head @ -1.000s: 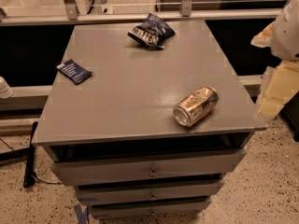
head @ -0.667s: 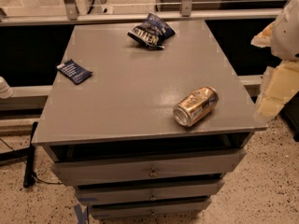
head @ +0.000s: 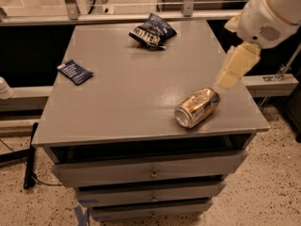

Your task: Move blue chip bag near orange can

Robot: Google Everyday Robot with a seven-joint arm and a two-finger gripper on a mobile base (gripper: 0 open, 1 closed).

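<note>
A grey cabinet top (head: 141, 102) stands on speckled flooring, and the drawers (head: 150, 171) below are pushed in with their contents hidden. In the camera view, the blue chip bag (head: 151, 30), wrinkled dark navy foil, lies at the far edge. It is well apart from the orange can (head: 197, 107), shiny golden metal, which lies on its side near the front right. The cream gripper (head: 236, 66) hangs just above the can; it is open. The reach is under way: grasping and carrying remain.

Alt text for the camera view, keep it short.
An orange can lies on its side front right on a grey cabinet top; blue chip bag sits at the far edge, small blue packet at left. The end effector hangs over the right edge, just behind the can.
</note>
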